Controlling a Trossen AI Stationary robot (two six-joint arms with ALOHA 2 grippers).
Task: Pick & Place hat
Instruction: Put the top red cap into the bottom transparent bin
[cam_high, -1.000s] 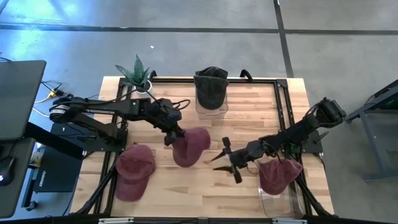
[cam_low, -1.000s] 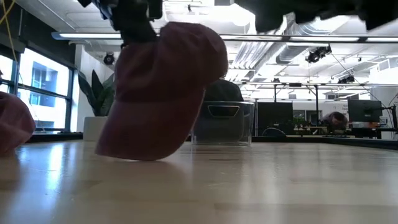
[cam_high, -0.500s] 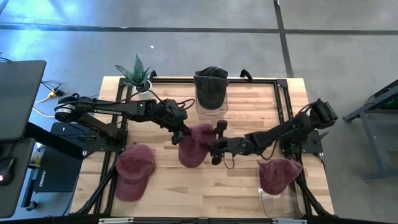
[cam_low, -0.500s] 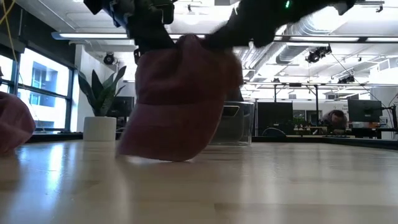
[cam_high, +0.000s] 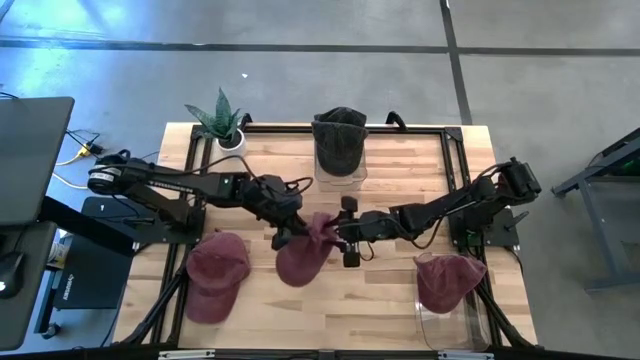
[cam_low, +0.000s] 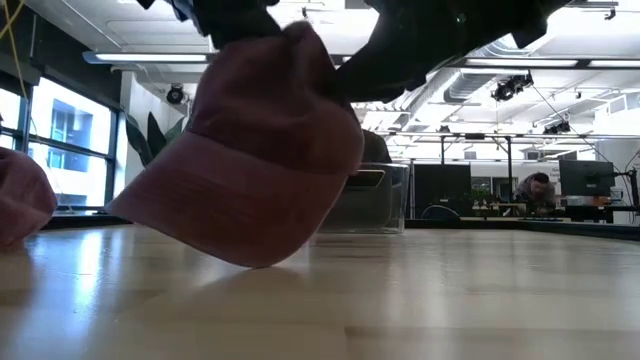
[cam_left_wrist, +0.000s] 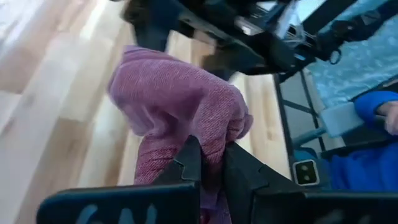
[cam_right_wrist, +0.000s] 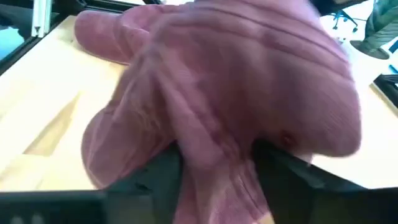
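A maroon hat (cam_high: 300, 262) is at the table's middle between my two grippers. It fills the low view (cam_low: 250, 160), tilted, with its low edge at or just above the tabletop. My left gripper (cam_high: 287, 237) is at its left side, shut on the cloth (cam_left_wrist: 180, 93). My right gripper (cam_high: 335, 235) is at its right side, with bunched cloth (cam_right_wrist: 236, 81) filling the gap between its fingers. My left gripper pinches a bunched fold of the hat's cloth (cam_left_wrist: 208, 140) between its two fingers, coming from the table's left and slanting down. The hat hangs tilted from the hold. My right gripper has a thick bunch of the hat's cloth (cam_right_wrist: 214, 155) between its two fingers (cam_right_wrist: 168, 171), coming about level from the table's right. Which part of the hat this is, I cannot tell.
A second maroon hat (cam_high: 215, 272) lies at the near left. A third (cam_high: 450, 280) sits on a clear stand at the near right. A dark hat (cam_high: 340, 142) sits on a clear stand at the far middle. A potted plant (cam_high: 222, 120) stands far left.
My right gripper has swung toward the far edge and a little toward the table's left and met the hat. My left gripper has carried the hat a little toward the right, then toward the near edge. The hat has tipped, and its lower part now reaches out toward the left.
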